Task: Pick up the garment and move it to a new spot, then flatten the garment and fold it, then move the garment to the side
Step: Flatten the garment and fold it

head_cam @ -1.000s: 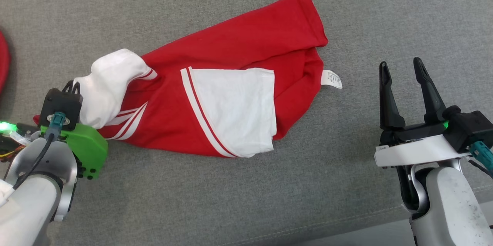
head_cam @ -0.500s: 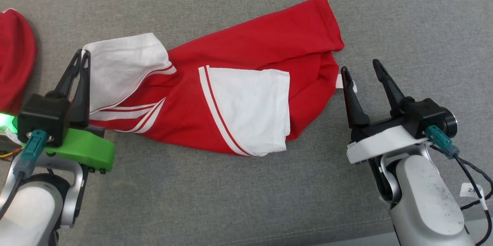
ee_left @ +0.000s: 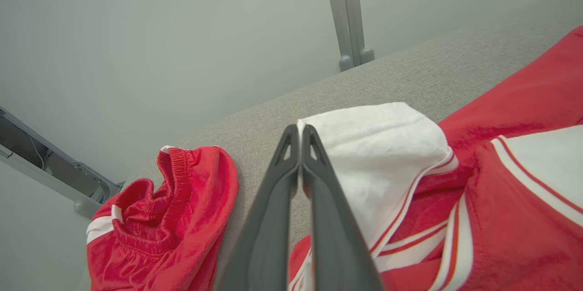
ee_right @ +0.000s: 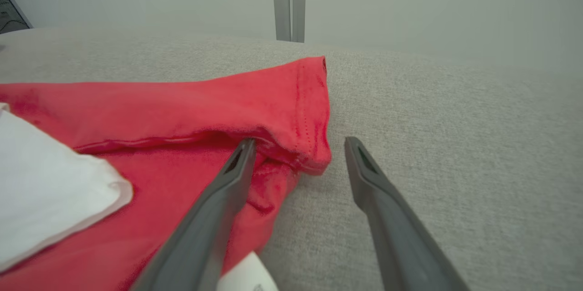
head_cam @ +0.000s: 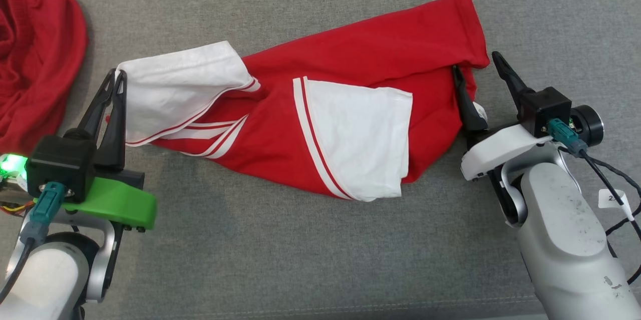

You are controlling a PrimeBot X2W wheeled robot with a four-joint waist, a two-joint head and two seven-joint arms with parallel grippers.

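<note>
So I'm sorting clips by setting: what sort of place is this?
Probably an indoor test room rather than a home: a grey fabric-covered surface holding a red-and-white garment, a bare pale wall behind it, and a metal upright at its far edge.

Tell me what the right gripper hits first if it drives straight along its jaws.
Likely the red garment: its hemmed corner sits just ahead, between the open jaws of the right gripper. Beyond lies gray cushion; depth unclear.

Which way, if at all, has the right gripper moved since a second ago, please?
Yes. The right gripper has moved left onto the garment: its open fingers, earlier clear of it, now straddle its hem corner.
</note>
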